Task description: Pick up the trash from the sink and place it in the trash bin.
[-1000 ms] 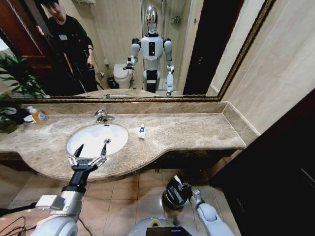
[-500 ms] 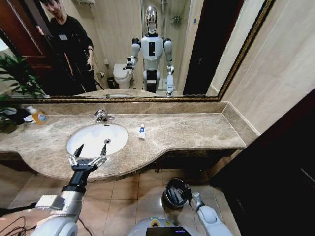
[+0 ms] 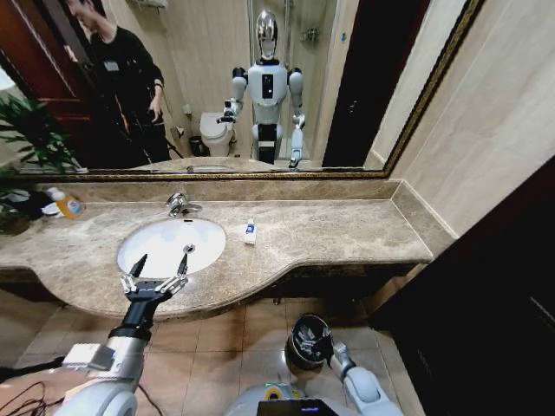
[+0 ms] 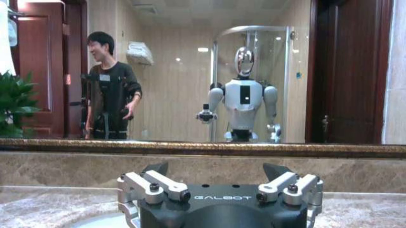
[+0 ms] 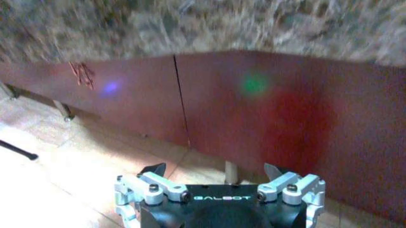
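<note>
The sink is an oval white basin under a chrome tap. My left gripper hovers over its front rim, open and holding nothing; the left wrist view shows its spread fingers facing the mirror. One piece of trash, a white tube with a blue label, lies on the marble counter just right of the basin. The trash bin, round and dark with a shiny rim, stands on the floor below the counter edge. My right gripper sits low beside the bin, open and empty.
A yellow bottle with an orange label stands at the counter's far left beside a plant. A mirror spans the wall behind. Red-brown cabinet panels under the counter face my right gripper. A dark door stands at right.
My right gripper has shifted slightly beside the trash bin. The left arm has not moved.
</note>
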Motion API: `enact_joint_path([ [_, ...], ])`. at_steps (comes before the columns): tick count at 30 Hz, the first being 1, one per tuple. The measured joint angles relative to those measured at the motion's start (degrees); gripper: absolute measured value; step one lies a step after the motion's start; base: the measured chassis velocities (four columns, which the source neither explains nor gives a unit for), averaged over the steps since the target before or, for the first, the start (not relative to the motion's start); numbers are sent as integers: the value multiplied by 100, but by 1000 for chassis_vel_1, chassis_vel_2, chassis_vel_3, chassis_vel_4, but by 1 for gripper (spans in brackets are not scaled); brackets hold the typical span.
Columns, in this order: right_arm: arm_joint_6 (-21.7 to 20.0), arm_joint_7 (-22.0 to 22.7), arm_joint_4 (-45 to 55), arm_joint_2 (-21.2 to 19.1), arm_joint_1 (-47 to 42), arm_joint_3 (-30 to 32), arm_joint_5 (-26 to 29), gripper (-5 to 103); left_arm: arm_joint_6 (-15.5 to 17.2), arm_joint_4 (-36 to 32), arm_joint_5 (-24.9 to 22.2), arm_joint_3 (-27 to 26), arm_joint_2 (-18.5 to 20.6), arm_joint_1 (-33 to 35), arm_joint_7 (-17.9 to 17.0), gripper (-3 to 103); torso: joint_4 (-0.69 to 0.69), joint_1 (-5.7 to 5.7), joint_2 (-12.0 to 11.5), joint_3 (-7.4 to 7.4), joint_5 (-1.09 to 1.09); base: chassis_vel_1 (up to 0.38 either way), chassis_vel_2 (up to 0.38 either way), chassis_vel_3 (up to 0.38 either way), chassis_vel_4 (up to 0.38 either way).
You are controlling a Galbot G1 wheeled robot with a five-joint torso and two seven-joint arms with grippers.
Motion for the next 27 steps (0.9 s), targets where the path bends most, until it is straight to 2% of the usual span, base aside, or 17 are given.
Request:
enact_joint_path([
  [6, 65, -73, 726, -150, -434, 157, 148, 100, 0, 0, 0, 0, 0, 0, 0, 100, 0, 0, 0, 0, 1, 0, 0, 0, 0],
  [9, 397, -179, 1099, -257, -776, 408, 298, 100, 0, -1, 0, 0, 0, 0, 0, 100, 0, 0, 0, 0, 1, 0, 0, 0, 0],
  [13, 540, -219, 1372, -359, -1090, 575, 504, 100, 0, 0, 0, 0, 0, 0, 0, 100, 0, 0, 0, 0, 1, 0, 0, 0, 0],
  [15, 614, -260, 1841, -406, -1514, 815, 731, 100, 0, 0, 0, 0, 0, 0, 0, 100, -1, -1, 0, 0, 2, 0, 0, 0, 0],
  [16, 614, -260, 1841, -406, -1514, 815, 731, 100, 0, 0, 0, 0, 0, 0, 0, 100, -1, -1, 0, 0, 2, 0, 0, 0, 0],
  [20, 451, -275, 2877, -555, -1907, 1219, 1189, 100, 0, -1, 0, 0, 0, 0, 0, 100, 0, -1, 0, 0, 0, 0, 0, 0, 0],
  [27, 99, -132, 3738, -765, -1916, 1442, 1691, 100, 0, -1, 0, 0, 0, 0, 0, 100, -1, -1, 0, 0, 1, 0, 0, 0, 0],
])
